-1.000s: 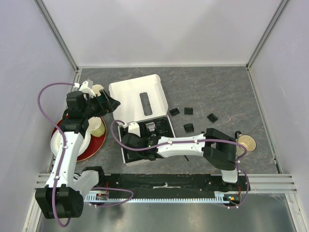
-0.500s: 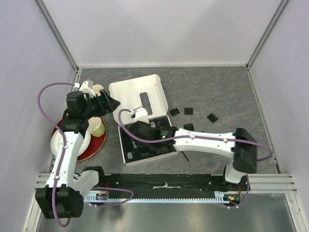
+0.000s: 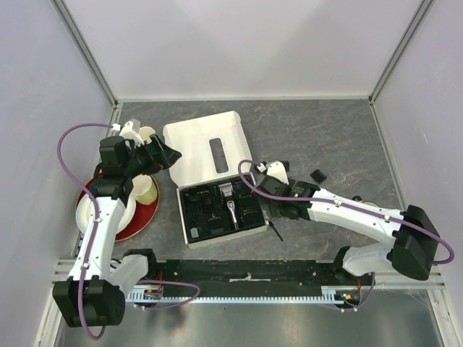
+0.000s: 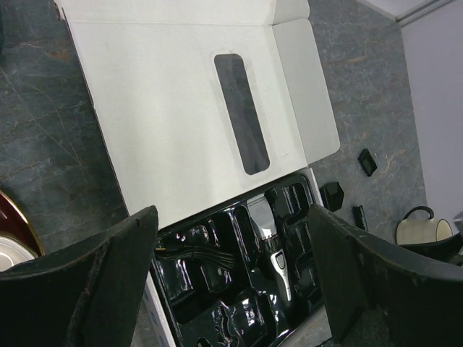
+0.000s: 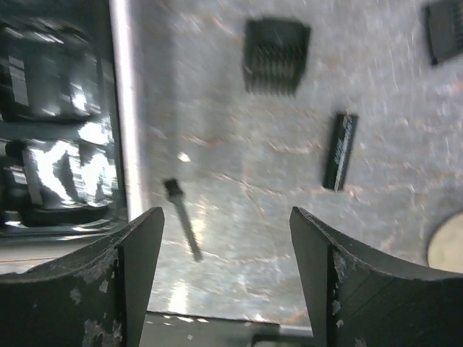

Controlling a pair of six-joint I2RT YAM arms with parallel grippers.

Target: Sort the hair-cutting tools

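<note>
The silver-and-black clipper (image 3: 230, 206) lies in the middle slot of the black tray (image 3: 206, 224), and the left wrist view also shows the clipper (image 4: 275, 249). My right gripper (image 3: 278, 210) hangs open just right of the tray, with nothing between its fingers. Below my right gripper (image 5: 226, 217) lies a tiny brush (image 5: 182, 220) on the table. Beyond it are a comb guard (image 5: 275, 56) and a slim black stick (image 5: 340, 150). One more guard (image 3: 318, 176) lies further right. My left gripper (image 3: 165, 155) is open above the left of the box lid (image 3: 206, 148).
A red plate (image 3: 148, 217) with a cream mug (image 3: 145, 189) stands at the left under my left arm. Another cream mug (image 4: 423, 230) sits at the right, mostly hidden by my right forearm in the top view. The open white lid leans behind the tray.
My right gripper has opened and pulled back to the right, off the tray. The clipper, covered by it before, now lies in plain view in the tray. The left arm has not moved.
</note>
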